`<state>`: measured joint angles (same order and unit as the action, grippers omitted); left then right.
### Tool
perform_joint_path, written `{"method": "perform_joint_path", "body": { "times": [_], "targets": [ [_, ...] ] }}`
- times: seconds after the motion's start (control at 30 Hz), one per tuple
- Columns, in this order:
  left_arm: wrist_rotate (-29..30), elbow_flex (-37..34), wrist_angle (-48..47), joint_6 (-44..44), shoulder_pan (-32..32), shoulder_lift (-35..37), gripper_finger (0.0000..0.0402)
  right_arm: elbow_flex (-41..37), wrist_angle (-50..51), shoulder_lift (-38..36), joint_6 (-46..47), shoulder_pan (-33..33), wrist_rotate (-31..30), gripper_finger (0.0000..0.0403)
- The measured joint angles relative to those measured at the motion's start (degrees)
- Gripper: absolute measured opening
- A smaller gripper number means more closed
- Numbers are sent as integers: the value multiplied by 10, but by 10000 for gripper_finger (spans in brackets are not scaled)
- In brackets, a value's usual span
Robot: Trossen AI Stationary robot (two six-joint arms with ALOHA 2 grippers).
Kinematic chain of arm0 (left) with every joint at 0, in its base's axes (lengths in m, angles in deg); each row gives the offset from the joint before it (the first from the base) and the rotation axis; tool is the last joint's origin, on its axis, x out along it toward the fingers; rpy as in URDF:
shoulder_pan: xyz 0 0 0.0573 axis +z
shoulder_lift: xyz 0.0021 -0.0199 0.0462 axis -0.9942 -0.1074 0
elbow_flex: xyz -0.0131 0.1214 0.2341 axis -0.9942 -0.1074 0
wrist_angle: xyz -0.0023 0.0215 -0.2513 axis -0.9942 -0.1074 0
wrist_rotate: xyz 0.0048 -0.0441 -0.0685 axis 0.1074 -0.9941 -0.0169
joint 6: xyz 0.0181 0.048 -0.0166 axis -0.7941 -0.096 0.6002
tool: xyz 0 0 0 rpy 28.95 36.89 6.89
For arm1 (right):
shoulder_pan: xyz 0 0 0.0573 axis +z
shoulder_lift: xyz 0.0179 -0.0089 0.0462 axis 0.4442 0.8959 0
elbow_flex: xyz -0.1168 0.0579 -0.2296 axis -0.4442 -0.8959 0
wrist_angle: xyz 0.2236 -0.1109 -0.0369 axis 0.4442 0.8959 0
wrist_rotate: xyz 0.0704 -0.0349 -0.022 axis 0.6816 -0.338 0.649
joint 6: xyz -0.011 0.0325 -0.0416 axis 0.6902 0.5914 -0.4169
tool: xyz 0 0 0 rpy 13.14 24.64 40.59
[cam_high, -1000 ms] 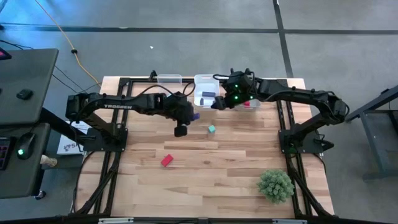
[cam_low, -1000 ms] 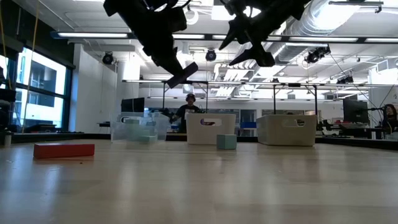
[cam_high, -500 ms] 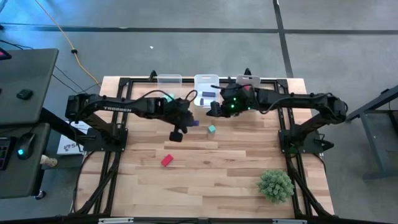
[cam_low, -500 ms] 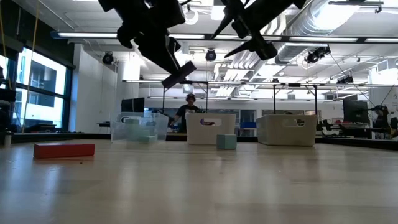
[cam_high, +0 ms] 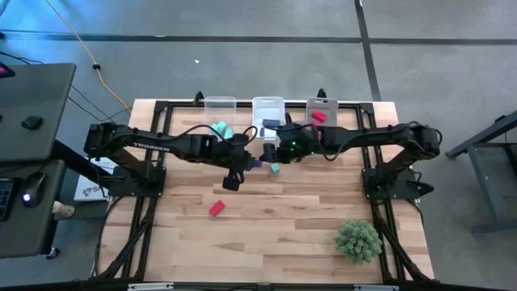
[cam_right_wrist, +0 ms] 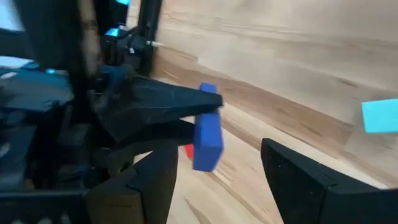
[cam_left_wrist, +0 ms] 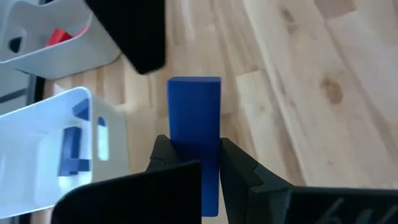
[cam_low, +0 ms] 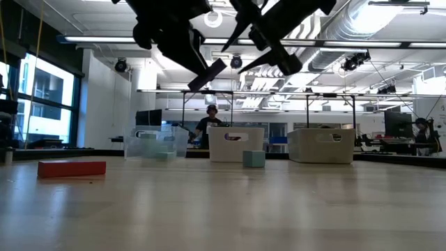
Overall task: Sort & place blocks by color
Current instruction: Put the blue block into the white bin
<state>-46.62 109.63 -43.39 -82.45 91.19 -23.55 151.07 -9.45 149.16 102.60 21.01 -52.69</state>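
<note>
My left gripper [cam_left_wrist: 194, 163] is shut on a purple-blue bar block [cam_left_wrist: 194, 115], high above the table's middle [cam_high: 256, 162]. My right gripper [cam_right_wrist: 217, 163] is open just to the right of it [cam_high: 271, 150]. Its fingers face the bar [cam_right_wrist: 208, 134] without touching it. In the low view both grippers hang near the top, the left [cam_low: 209, 72] and the right [cam_low: 273, 58]. A teal block [cam_high: 275, 168] rests flat on the table below them [cam_low: 254, 158]. A red block [cam_high: 216, 208] lies nearer the front left [cam_low: 72, 168]. My left gripper pinches the bar's two long sides [cam_left_wrist: 194, 149] between its two fingers. One end of the bar [cam_left_wrist: 194, 87] sticks out beyond the fingers. The bar is lifted clear of the table.
Three bins stand in a row at the far edge. The left one [cam_high: 220, 105] holds teal blocks, the middle one [cam_high: 268, 105] purple, the right one [cam_high: 321, 105] red. A spiky green plant ball [cam_high: 358, 240] sits near the front right. Bare wood lies in front.
My right gripper has swung from by the middle bin toward the table's near edge, rolling as it went, and now stands beside my left gripper. My left gripper has rolled with the bar and shifted a little toward the near edge, still shut on it.
</note>
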Motion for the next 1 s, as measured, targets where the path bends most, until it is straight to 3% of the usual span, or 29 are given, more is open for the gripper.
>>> {"method": "perform_joint_path", "body": {
  "times": [0.2, 0.63, 0.8, 1.0],
  "targets": [
    [32, 0, 1, -14, -1, 0, 0, 0, -31, 24, 9, 0, 6, 220],
    [36, 0, 15, -12, -3, 0, 0, 0, -54, 52, 7, 0, 2, 211],
    [36, 0, 16, -14, -3, 0, 0, 0, -58, 52, 3, 0, -6, 163],
    [36, 0, 15, -14, -3, 0, 0, 0, -66, 52, -18, 0, -9, 69]
  ]
}}
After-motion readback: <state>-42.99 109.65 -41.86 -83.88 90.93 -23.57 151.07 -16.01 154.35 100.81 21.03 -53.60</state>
